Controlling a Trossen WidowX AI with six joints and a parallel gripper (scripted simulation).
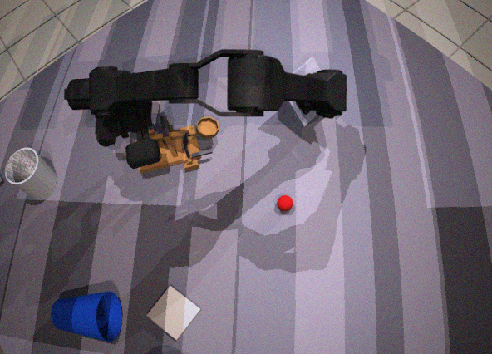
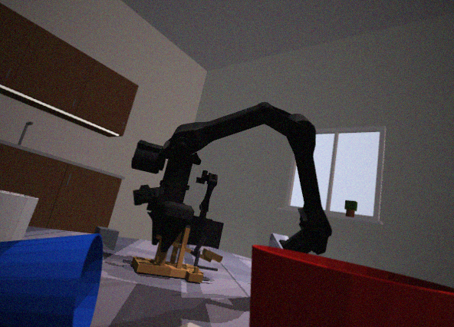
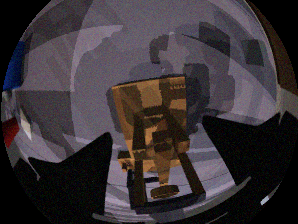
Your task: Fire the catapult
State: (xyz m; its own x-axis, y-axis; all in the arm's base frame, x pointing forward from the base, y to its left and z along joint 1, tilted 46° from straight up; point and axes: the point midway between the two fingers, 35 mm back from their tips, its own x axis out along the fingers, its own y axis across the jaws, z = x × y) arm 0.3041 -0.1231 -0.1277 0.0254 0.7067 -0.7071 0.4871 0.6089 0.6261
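Observation:
The red ball (image 1: 285, 203) lies on the table, away from the catapult. The orange catapult (image 1: 145, 168) (image 2: 165, 269) (image 3: 150, 90) stands on the table, partly hidden by the arm in the top view. Its round cup (image 1: 207, 127) looks empty and points away from the mug. The white mug (image 1: 46, 180) (image 2: 15, 216) stands upright at the left in the top view. My gripper (image 2: 160, 244) (image 3: 158, 129) is open and empty, pointing down at the catapult. The catapult shows between its spread fingers in the wrist view. Whether they touch it is not clear.
A blue cup (image 1: 79, 313) (image 2: 42, 278) lies on its side near a pale square tile (image 1: 174, 313). A large red container (image 2: 326, 293) fills the exterior view's lower right. A grey block (image 2: 107, 237) stands behind the blue cup. A thin black stand (image 2: 207, 201) rises beside the catapult.

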